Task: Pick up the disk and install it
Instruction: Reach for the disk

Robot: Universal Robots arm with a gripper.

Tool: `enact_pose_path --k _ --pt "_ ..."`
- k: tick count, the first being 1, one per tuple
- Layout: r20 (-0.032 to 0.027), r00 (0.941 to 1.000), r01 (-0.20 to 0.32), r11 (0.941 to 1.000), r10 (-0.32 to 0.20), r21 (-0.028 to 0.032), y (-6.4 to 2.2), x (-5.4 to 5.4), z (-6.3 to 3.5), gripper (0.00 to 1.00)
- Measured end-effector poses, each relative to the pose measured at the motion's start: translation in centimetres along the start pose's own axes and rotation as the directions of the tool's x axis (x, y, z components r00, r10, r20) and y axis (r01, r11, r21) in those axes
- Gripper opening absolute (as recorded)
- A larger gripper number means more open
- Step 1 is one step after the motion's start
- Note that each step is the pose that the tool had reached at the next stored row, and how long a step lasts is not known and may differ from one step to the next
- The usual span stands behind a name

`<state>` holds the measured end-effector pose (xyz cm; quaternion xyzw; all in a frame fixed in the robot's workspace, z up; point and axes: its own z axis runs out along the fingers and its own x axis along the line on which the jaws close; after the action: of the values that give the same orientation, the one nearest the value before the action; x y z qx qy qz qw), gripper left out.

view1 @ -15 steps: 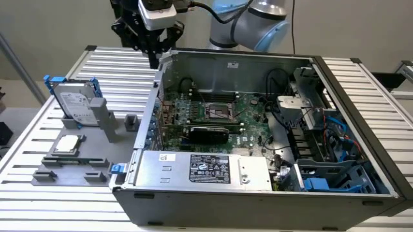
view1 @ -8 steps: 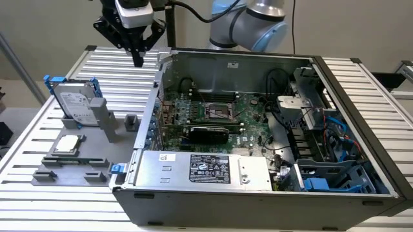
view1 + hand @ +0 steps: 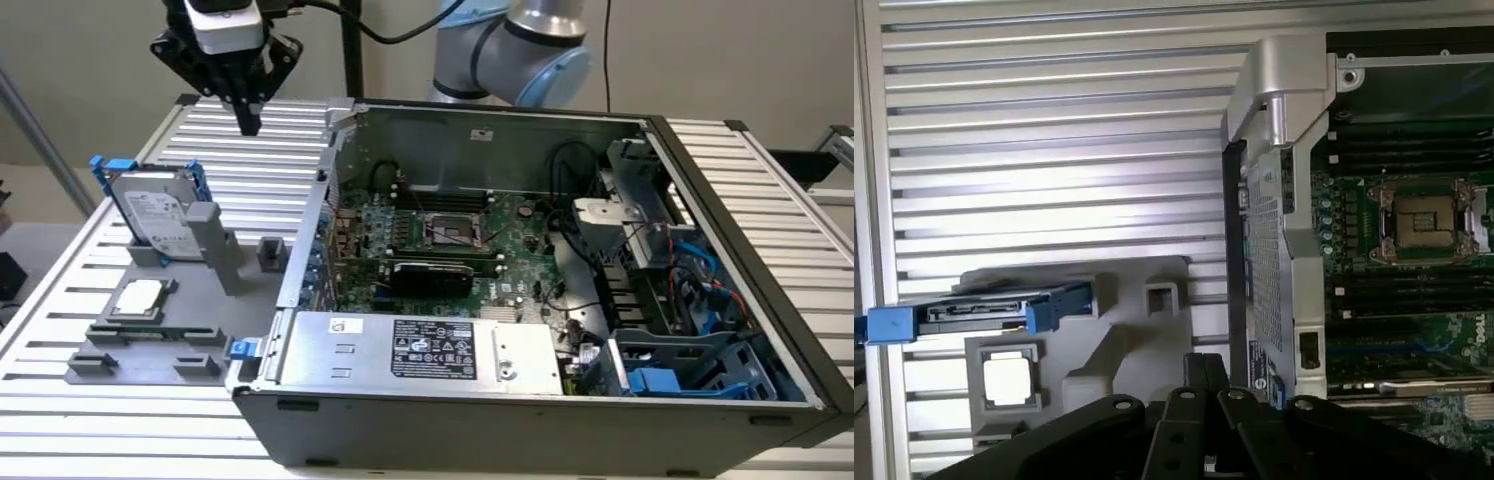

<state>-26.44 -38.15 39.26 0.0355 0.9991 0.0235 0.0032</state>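
The black fingers [image 3: 1176, 430] of my gripper [image 3: 1206, 375] are closest to the wrist camera. They are pressed together and hold nothing. In the exterior view I see the gripper hanging above the ribbed table [image 3: 280, 140], near the far corner of the open computer case [image 3: 534, 400]. The disk [image 3: 151, 212] stands on its edge in the grey holder [image 3: 187, 335], on the exterior view's left of the case, well apart from the gripper. A small square chip [image 3: 140, 298] lies flat near it

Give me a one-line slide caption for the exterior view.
Robot hand hovers empty above the table, the blue-framed disk standing in its grey holder beside the open computer case.
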Motion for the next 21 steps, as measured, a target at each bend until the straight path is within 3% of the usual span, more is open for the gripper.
enact_pose_path --k 21 --pt "-0.0002 1.0 0.0 1.0 0.0 0.0 -0.24 9.5 0.37 0.0"
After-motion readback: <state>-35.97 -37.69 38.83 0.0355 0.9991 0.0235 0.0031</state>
